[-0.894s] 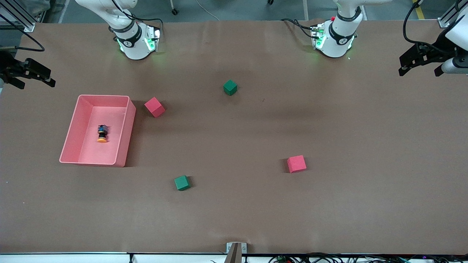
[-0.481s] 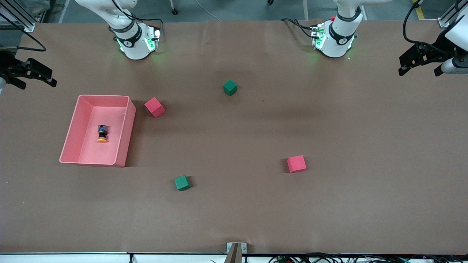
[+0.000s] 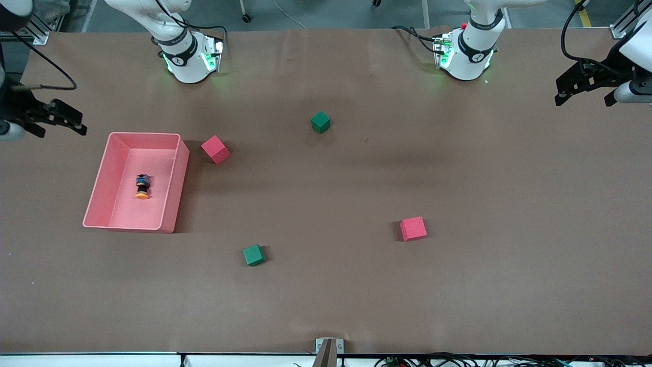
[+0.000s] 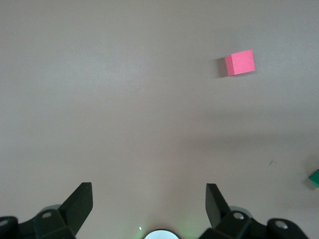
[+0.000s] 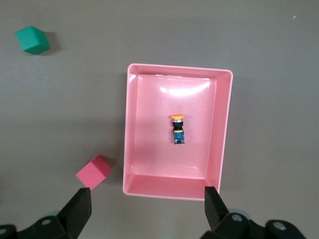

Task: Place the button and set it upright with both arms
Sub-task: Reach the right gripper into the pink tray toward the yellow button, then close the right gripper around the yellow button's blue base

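Right wrist view showed the right gripper (image 5: 144,206) with its jaws spread wide and holding nothing, hovering high over the pink tray (image 5: 128,129) at the right arm's end of the table. In that tray lay the button (image 5: 178,129), tipped on its side on the tray floor, orange cap pointing toward the front camera, touching none of the walls. A red cube (image 3: 215,149) sat just beside the tray, toward the left arm's end. The left gripper (image 3: 586,87), jaws likewise spread and empty, waited high over the bare table at the left arm's end, well apart from the tray. By the look of it, the approach was the step in hand, with no grasp made. The next move likely called for the right gripper to descend into the tray and pinch the button's short body, clear of the walls.
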